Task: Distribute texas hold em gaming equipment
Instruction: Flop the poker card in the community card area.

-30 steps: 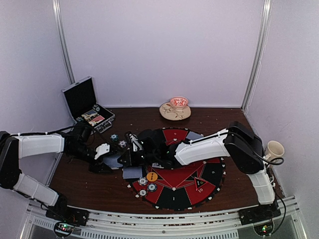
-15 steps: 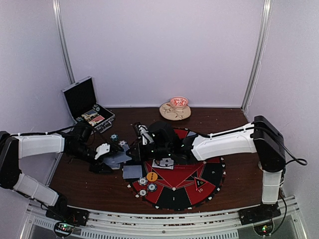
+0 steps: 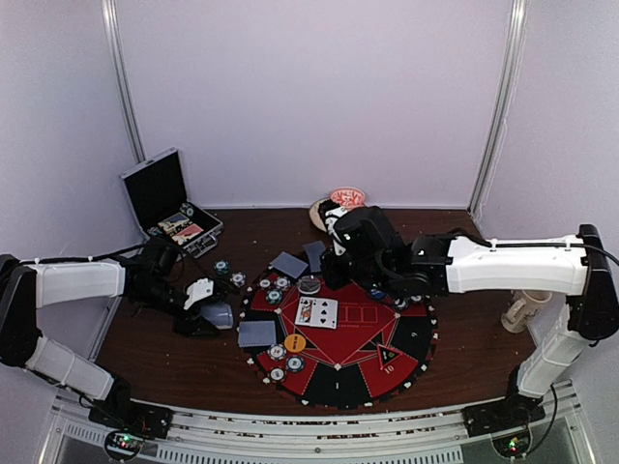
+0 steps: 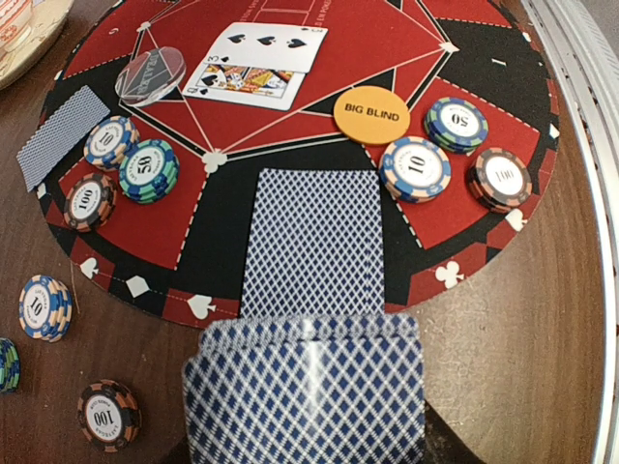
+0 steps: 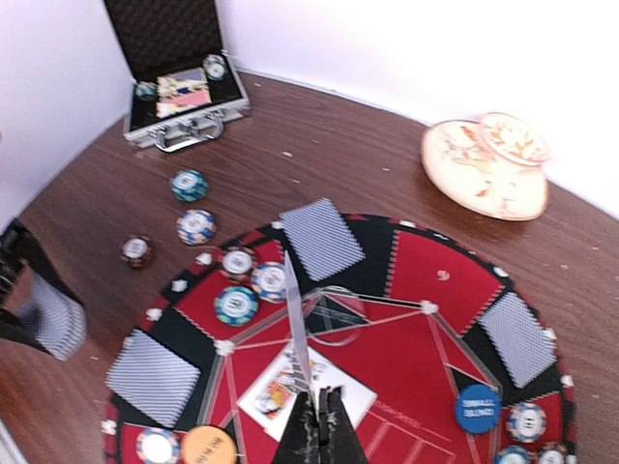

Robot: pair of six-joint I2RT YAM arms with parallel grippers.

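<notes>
Light's soft and even, no hard shadows around the mat (image 3: 360, 336), walls (image 3: 309, 97) behind it pale lilac from above. Left wrist view is crisp on the mat, but the cards (image 4: 305, 396) nearest the lens blur, with a pale glare streak. Right wrist view's softer overall; the edge-on card (image 5: 297, 319) over the mat is a hazy sliver.

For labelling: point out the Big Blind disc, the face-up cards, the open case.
Big Blind disc (image 4: 372, 115), left wrist view, centre of face.
face-up cards (image 4: 256, 64), left wrist view, middle of the pair.
open case (image 5: 160, 29), right wrist view, lid lining.
</notes>
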